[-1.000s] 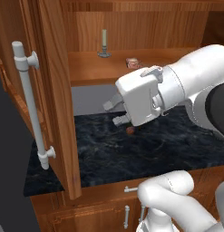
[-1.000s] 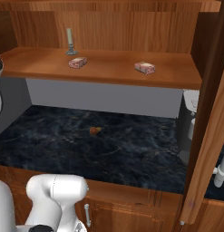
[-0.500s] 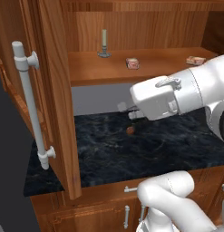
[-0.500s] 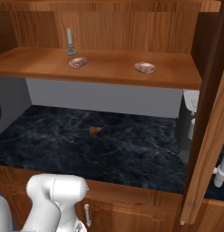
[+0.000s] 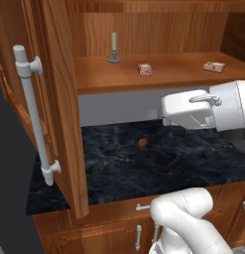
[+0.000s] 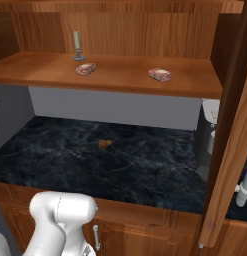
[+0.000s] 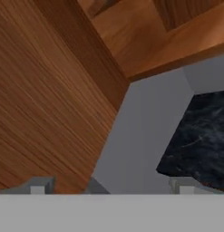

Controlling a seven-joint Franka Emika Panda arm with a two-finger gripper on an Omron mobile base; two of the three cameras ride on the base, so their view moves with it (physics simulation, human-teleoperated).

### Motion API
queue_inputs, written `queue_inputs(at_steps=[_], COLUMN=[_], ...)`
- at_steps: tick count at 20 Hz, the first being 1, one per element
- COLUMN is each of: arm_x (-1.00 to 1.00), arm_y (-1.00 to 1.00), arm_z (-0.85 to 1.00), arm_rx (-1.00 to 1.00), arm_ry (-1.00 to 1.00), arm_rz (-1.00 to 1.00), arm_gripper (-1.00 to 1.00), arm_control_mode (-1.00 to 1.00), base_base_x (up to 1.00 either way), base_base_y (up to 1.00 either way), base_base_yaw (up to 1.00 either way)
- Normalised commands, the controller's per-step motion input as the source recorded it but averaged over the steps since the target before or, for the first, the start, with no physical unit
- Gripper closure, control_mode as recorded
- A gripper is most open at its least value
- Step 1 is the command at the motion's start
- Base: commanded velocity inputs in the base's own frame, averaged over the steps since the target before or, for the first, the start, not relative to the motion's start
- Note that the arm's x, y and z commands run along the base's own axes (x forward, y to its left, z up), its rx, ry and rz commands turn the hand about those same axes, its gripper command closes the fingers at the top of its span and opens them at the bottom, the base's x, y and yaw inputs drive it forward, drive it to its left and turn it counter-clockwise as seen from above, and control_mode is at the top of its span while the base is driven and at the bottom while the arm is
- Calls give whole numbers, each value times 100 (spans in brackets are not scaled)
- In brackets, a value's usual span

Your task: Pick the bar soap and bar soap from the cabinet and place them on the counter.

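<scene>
Reddish-brown woodwork frames the left base view: the cabinet [image 5: 158,30] stands open, its left door [image 5: 59,104] swung toward the camera with one long silver handle [image 5: 33,114]. On the shelf sit two bars of soap, the left bar soap [image 5: 145,69] near the middle and the right bar soap [image 5: 214,66] toward the right end, well apart. One pale candle [image 5: 113,48] stands farther back on the left. Below lies the counter [image 5: 193,168], black with pale veins, bearing one small brown lump [image 5: 142,143]. The white arm reaches in from the right, level with the gap under the shelf, its hand pointing left.

From the right base view the same count holds: the left bar soap [image 6: 86,69] and the right bar soap [image 6: 160,74] lie flat on the shelf, the candle [image 6: 77,46] behind the left one, the lump [image 6: 104,144] alone on the counter [image 6: 155,170]. The right door [image 6: 235,130] hangs open at the near right.

Along the hand view, the gripper [image 7: 111,186] stands with jaws spread wide and nothing between them, facing wood, grey back wall and a corner of counter [image 7: 199,136].

I judge the task barely begun: neither bar is lifted, both remain to be fetched and set down.
</scene>
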Motion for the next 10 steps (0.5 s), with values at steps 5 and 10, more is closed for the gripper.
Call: queue_inputs(at_steps=[5,10], arm_x=[0,1], arm_y=[-39,-38], arm_z=[2,0], arm_rx=[0,-2], arm_ry=[-8,-5], arm_rz=[-19,-20], arm_gripper=[-100,-100], arm_control_mode=[-100,-100], base_base_x=[0,0], base_base_y=[0,0], base_base_yaw=[0,0])
